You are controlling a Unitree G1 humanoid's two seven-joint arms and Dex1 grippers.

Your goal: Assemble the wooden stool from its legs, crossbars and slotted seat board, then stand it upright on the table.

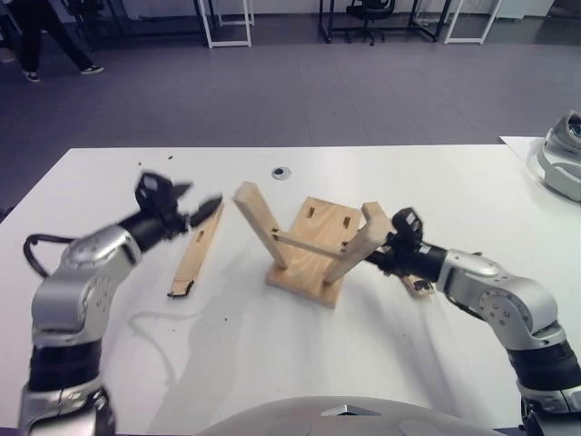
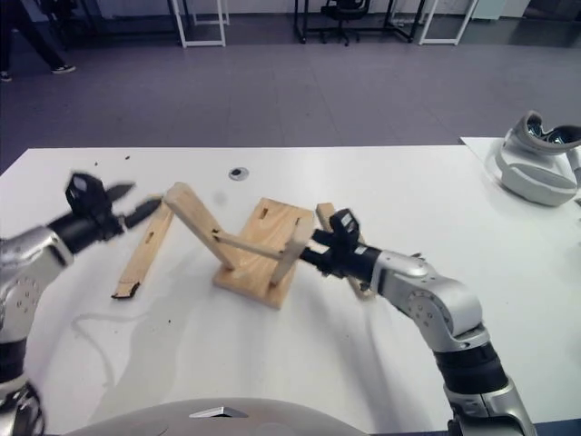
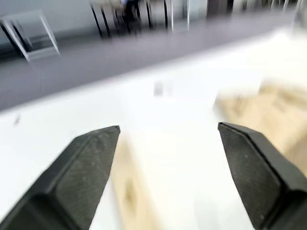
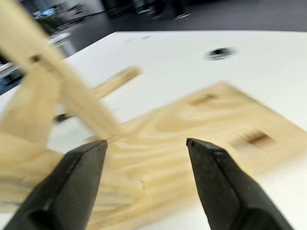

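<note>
The slotted seat board (image 1: 313, 272) lies flat at the table's middle. On it lean two legs (image 1: 259, 222) (image 1: 356, 243) joined by a thin crossbar (image 1: 307, 244), tilted away from each other. My right gripper (image 1: 385, 251) is open just right of the right leg; in the right wrist view it (image 4: 146, 142) faces the board (image 4: 216, 120) and the leg (image 4: 43, 81). My left gripper (image 1: 194, 207) hovers open over a loose leg (image 1: 196, 254) lying left of the board, nothing between its fingers (image 3: 91, 163). Another loose wooden piece (image 2: 325, 216) lies under my right forearm.
A white headset (image 1: 563, 163) rests at the table's far right edge. A small round dark fitting (image 1: 281, 173) lies behind the stool parts. A black cable (image 1: 32, 250) loops by my left arm. The near part of the table (image 1: 272, 363) is bare.
</note>
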